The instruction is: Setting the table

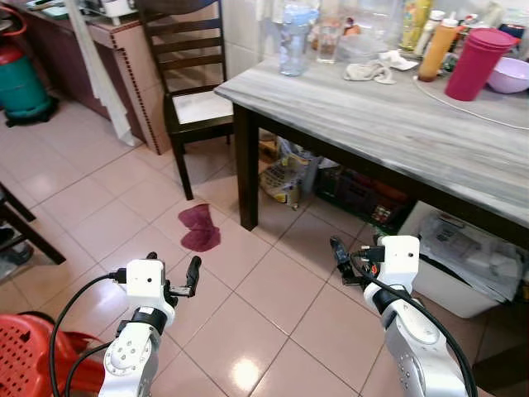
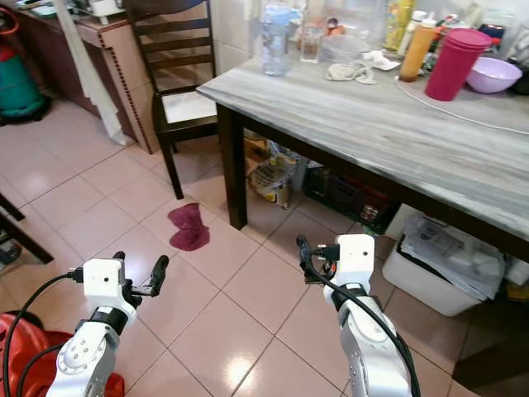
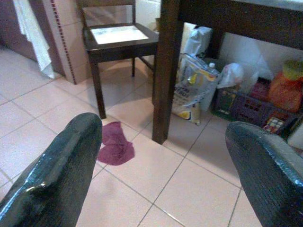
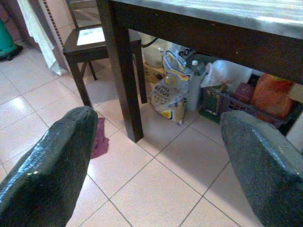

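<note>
The robot stands on a tiled floor (image 1: 273, 298) facing a grey wood-grain table (image 1: 388, 124) with dark legs. Both arms are held low in front of it, well short of the table.

The left gripper (image 1: 173, 277) hovers over the floor, its two black fingers (image 3: 61, 175) spread wide with nothing between them. The right gripper (image 1: 351, 256) hangs near the table's front edge, about level with the top; its fingers (image 4: 52, 161) are also wide apart and hold nothing.

On the far part of the table stand a clear water bottle (image 1: 295, 37), a glass (image 1: 329, 40), a crumpled white cloth (image 1: 372, 70), an orange sauce bottle (image 1: 438, 50), a tall magenta cup (image 1: 478, 62) and, just beside it, a lilac bowl (image 1: 508, 74). The near half of the tabletop is bare.

A dark chair (image 1: 190, 91) with a pale seat stands at the table's left end, beside a tiled counter (image 1: 124, 50) with a white towel (image 1: 95, 70) hanging from it. A maroon rag (image 1: 200, 227) lies on the floor near the table leg (image 1: 246, 169). Under the table sit a yellow-printed bag (image 4: 170, 92), a crate (image 3: 246, 104) of packets and a white bin (image 1: 463, 265). A green gas cylinder (image 1: 21, 78) stands far left, and a red basket (image 1: 33, 351) is at the lower left
</note>
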